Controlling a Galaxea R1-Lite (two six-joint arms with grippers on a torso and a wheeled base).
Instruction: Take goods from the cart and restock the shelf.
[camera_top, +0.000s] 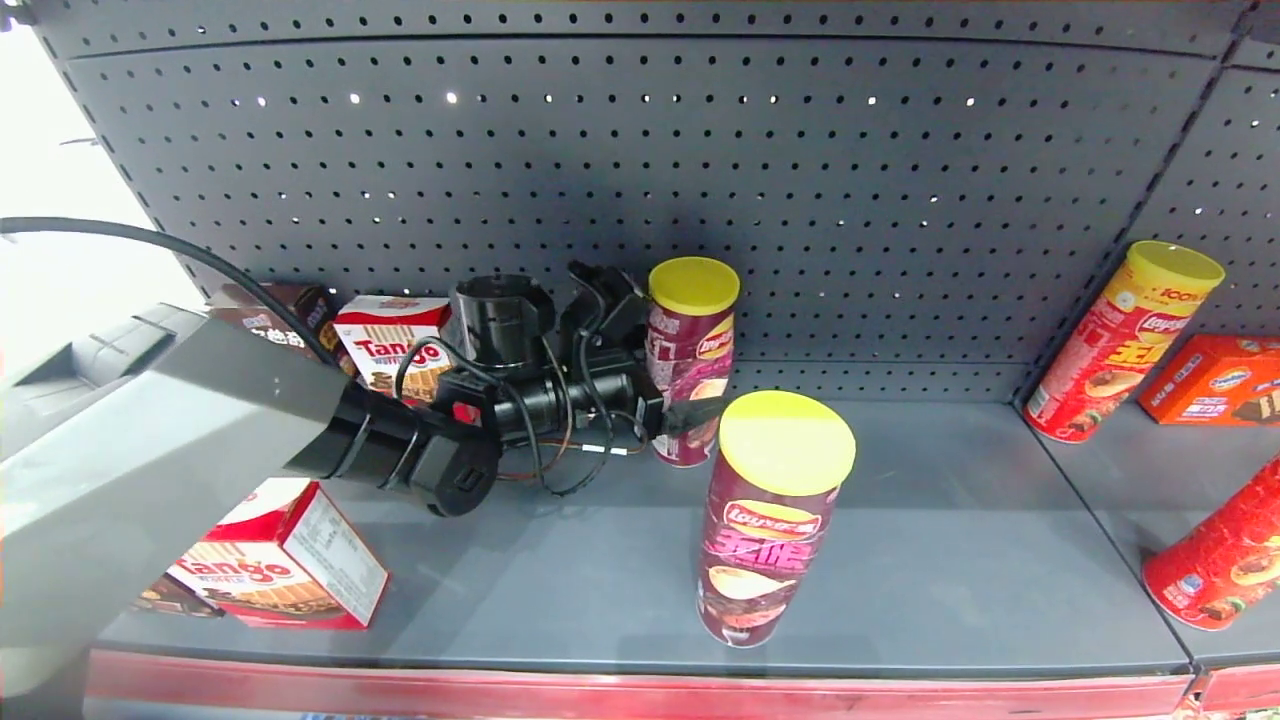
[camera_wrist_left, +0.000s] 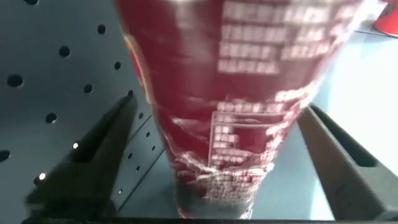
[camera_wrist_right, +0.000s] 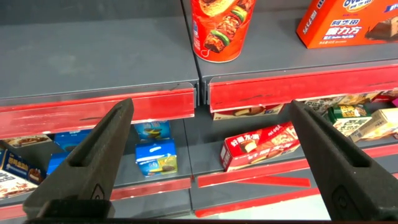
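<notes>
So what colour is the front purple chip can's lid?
Yellow; the round lid shows best in the head view.

Soft, even light falls from above and in front onto the shelf deck (camera_top: 950, 540), which reads mid-bright. The front can (camera_top: 765, 530) has a glowing yellow lid (camera_top: 786, 442) and throws only a faint shadow at its foot. Left of the can, the left arm (camera_top: 400, 440) lays a broad, darker patch on the deck. Far to the can's left the picture burns out to white. Behind the can, holes high in the pegboard (camera_top: 800, 180) shine as pinpoints of backlight. Straight shelf lines bow with distance from the can. In the right wrist view, the lower shelves (camera_wrist_right: 193, 149) are dimmer than the lit red rail (camera_wrist_right: 99, 106).
</notes>
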